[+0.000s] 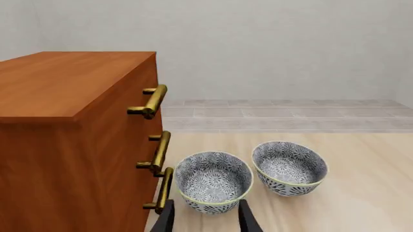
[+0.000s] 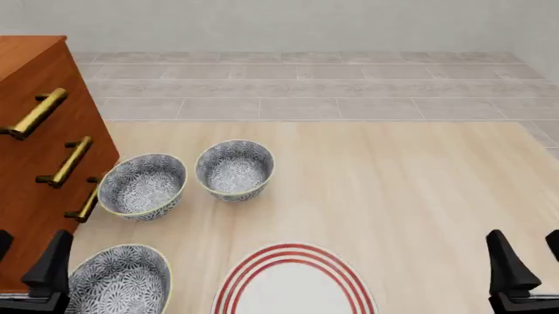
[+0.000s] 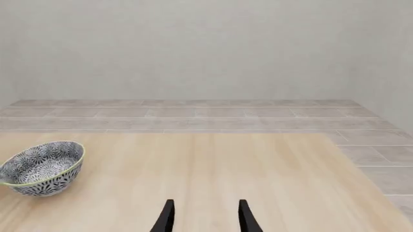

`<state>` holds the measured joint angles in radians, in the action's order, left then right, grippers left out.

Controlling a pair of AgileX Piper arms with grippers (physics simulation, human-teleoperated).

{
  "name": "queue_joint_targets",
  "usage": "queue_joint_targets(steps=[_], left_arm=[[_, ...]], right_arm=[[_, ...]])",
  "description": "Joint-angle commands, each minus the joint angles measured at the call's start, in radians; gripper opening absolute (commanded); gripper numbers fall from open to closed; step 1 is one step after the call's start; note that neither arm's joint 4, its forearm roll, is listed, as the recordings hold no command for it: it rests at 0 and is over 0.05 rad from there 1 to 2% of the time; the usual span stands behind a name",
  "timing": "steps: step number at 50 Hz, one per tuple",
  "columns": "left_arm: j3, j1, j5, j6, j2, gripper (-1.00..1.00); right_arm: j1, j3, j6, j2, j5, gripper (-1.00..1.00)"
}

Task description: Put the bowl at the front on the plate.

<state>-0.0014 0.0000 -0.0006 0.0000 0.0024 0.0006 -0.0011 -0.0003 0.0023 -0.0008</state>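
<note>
Progress: nothing placed yet; the front round deep ceramic bowl with dark grey-blue and white floral pattern [image 2: 120, 282] sits on the pale wooden tabletop [image 2: 393, 190], not on the flat round white plate with red rings [image 2: 295, 288]; grasp, lift and set-down all remain
Bowl: at the near left edge, beside the plate, apart from it
Left hand [image 2: 26, 268]: fingers spread, empty, bowl just beside its right finger
Right hand [image 2: 528, 265]: spread, empty, well apart from bowl
Others: two look-alike patterned bowls [image 2: 143, 186] farther back by the brown wooden drawer cabinet [image 2: 35, 131]

The bowl [image 2: 120, 282] is hemmed at nine o'clock by the cabinet [image 2: 35, 150]; the plate is at three.
</note>
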Motion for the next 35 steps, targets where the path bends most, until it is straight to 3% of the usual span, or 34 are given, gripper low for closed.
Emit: queue_joint_targets(steps=[1,16,26,35], left_arm=[[-0.003,0.0,-0.001,0.0,0.005,1.0],[-0.003,0.0,-0.001,0.0,0.005,1.0],[-0.003,0.0,-0.001,0.0,0.005,1.0],[-0.003,0.0,-0.001,0.0,0.005,1.0]], right_arm=[[0.004,-0.004,-0.003,0.004,0.002,1.0],[0.073,-0.002,-0.017,0.061,-0.035,1.0],[0.254,-0.054,-0.022,0.301,-0.186,1.0],[0.354,-0.121,-0.04,0.491,-0.292,1.0]])
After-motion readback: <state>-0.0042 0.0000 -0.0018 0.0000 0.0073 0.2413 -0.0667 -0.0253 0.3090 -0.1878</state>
